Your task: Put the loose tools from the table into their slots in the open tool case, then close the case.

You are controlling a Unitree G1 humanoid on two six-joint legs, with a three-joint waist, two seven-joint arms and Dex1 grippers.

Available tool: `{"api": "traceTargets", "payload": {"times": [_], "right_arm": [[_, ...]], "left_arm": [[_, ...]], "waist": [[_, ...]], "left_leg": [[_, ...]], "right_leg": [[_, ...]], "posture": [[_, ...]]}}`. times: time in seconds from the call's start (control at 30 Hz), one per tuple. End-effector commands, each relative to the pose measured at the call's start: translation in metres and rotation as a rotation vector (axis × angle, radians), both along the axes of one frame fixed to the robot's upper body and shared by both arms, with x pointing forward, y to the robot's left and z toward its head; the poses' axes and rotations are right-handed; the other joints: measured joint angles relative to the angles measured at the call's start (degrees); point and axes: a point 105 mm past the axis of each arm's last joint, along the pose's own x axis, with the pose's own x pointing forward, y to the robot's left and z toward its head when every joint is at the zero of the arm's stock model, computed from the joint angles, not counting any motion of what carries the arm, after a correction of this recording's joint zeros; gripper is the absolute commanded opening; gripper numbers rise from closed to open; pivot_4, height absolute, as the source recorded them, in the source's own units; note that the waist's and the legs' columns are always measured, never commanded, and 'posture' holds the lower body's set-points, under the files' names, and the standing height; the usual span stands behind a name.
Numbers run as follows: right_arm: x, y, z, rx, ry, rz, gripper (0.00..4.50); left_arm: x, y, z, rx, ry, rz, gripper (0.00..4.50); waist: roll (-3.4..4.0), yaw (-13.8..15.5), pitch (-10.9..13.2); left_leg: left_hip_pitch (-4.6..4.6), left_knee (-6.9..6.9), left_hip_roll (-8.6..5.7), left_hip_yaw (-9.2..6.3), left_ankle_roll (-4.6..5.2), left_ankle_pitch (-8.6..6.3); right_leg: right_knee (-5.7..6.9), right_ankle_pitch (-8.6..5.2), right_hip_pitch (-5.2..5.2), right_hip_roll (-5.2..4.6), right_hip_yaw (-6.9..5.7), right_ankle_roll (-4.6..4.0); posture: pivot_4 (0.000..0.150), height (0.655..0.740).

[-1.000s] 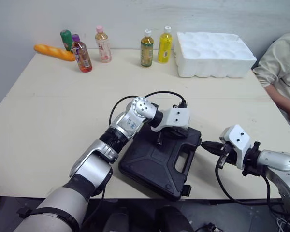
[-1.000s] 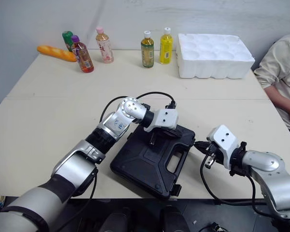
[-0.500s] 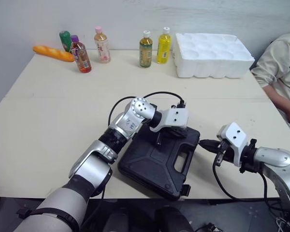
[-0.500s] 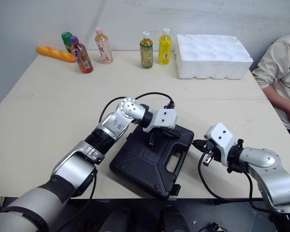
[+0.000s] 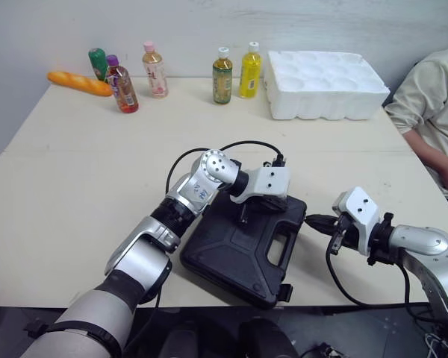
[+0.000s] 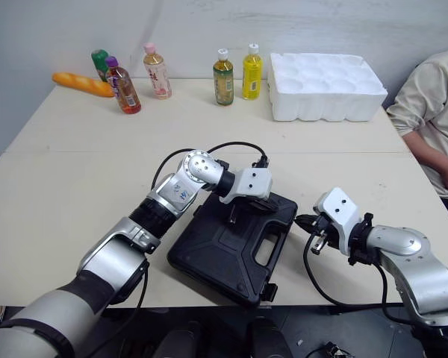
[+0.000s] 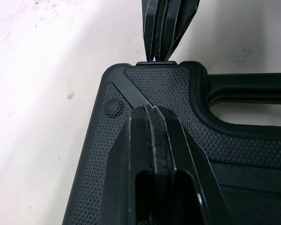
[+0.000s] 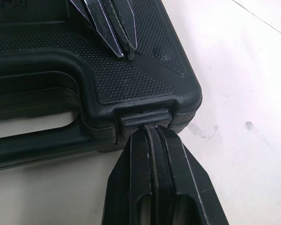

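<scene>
The black tool case (image 5: 231, 253) lies closed near the table's front edge, its handle (image 5: 285, 248) facing right. My left gripper (image 5: 244, 217) is shut, with its tips pressing down on the lid's far right corner (image 7: 131, 93). My right gripper (image 5: 310, 220) is also shut and lies low on the table just right of the case. Its tip (image 8: 150, 133) touches the small latch (image 8: 144, 119) on the case's corner. The left fingers (image 8: 113, 33) rest on the lid just behind that latch. No loose tools are in sight.
Several drink bottles (image 5: 222, 74) and a bread loaf (image 5: 81, 83) stand along the table's far edge, next to a white foam tray (image 5: 327, 83). A person's sleeve (image 5: 433, 112) is at the right edge. Black cables (image 5: 343, 287) hang by both wrists.
My right gripper has edged slightly left, up to the case's corner latch. The left gripper stays pressed on the lid. The whole view has shifted a little.
</scene>
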Motion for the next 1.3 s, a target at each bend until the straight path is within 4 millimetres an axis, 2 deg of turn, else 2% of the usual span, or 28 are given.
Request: {"api": "traceTargets", "payload": {"times": [0.03,0.1,0.27,0.4,0.6,0.73,0.83,0.93,1.1,1.17,1.3], "right_arm": [[-0.003,0.013,0.014,0.006,-0.066,0.076,0.11],[-0.006,0.006,0.013,-0.013,-0.051,0.058,0.11],[-0.017,-0.023,0.009,-0.079,-0.006,0.002,0.11],[-0.039,-0.033,0.017,-0.057,0.044,0.015,0.11],[-0.073,-0.022,0.012,-0.027,0.144,0.111,0.11],[-0.097,-0.004,0.002,0.007,0.235,0.190,0.11],[-0.102,0.003,-0.007,0.001,0.263,0.199,0.11],[-0.108,0.010,-0.016,-0.008,0.300,0.216,0.11],[-0.118,0.022,-0.021,0.009,0.349,0.270,0.11],[-0.122,0.027,-0.023,0.014,0.367,0.293,0.11],[-0.118,0.033,-0.027,0.026,0.362,0.283,0.11]], "left_arm": [[-0.013,0.003,-0.047,0.156,0.100,-0.015,0.04],[-0.012,0.004,-0.041,0.136,0.106,-0.008,0.04],[-0.012,0.003,-0.001,0.006,0.162,-0.034,0.04],[-0.035,0.011,0.045,-0.149,0.145,-0.227,0.04],[-0.072,0.024,0.061,-0.169,0.245,-0.358,0.04],[-0.096,0.029,0.051,-0.117,0.329,-0.405,0.04],[-0.097,0.030,0.038,-0.069,0.331,-0.387,0.04],[-0.103,0.042,0.015,0.062,0.331,-0.408,0.04],[-0.104,0.048,-0.008,0.153,0.290,-0.396,0.04],[-0.105,0.047,-0.013,0.169,0.280,-0.386,0.04],[-0.105,0.047,-0.021,0.197,0.260,-0.382,0.04]], "waist": [[0.00,0.0,0.0],[0.00,0.1,0.0],[0.06,1.1,0.0],[0.41,1.7,0.3],[0.45,1.9,0.3],[0.47,1.7,0.3],[0.46,1.8,0.3],[0.48,1.7,0.3],[0.50,1.9,0.3],[0.50,2.0,0.3],[0.50,2.0,0.3]], "left_leg": [[0.00,-0.01,0.00,0.00,0.00,0.00],[0.00,-0.01,0.00,0.00,0.01,-0.01],[-0.16,-0.06,-0.01,-0.04,0.03,-0.02],[-0.28,-0.05,-0.03,-0.03,-0.20,0.11],[-0.26,-0.07,-0.02,-0.03,-0.25,0.13],[-0.21,-0.06,-0.02,-0.03,-0.19,0.09],[-0.22,-0.01,-0.02,-0.04,-0.09,0.04],[-0.20,0.00,-0.02,-0.03,-0.04,0.01],[-0.21,-0.08,-0.02,-0.05,-0.06,0.02],[-0.21,-0.06,-0.03,-0.05,0.00,-0.01],[-0.22,-0.07,-0.03,-0.06,0.07,-0.05]], "right_leg": [[0.00,0.00,0.00,0.00,0.00,0.00],[-0.01,0.00,0.00,0.00,0.00,0.00],[-0.20,0.00,-0.04,-0.02,-0.07,0.00],[-0.28,0.00,-0.09,-0.04,-0.07,0.00],[-0.27,0.00,-0.07,-0.01,-0.08,0.00],[-0.27,0.02,-0.03,0.00,-0.03,0.03],[-0.26,0.02,-0.02,0.00,-0.04,0.04],[-0.30,0.04,0.01,-0.01,-0.02,0.07],[-0.35,0.04,-0.03,-0.02,-0.02,0.07],[-0.38,0.04,0.00,-0.03,-0.02,0.07],[-0.43,0.04,0.00,-0.04,-0.03,0.07]], "posture": [[0.150,0.7400],[0.150,0.7400],[0.150,0.7400],[0.150,0.7400],[0.150,0.7400],[0.150,0.7400],[0.150,0.7400],[0.150,0.7400],[0.150,0.7400],[0.150,0.7400],[0.150,0.7400]]}}
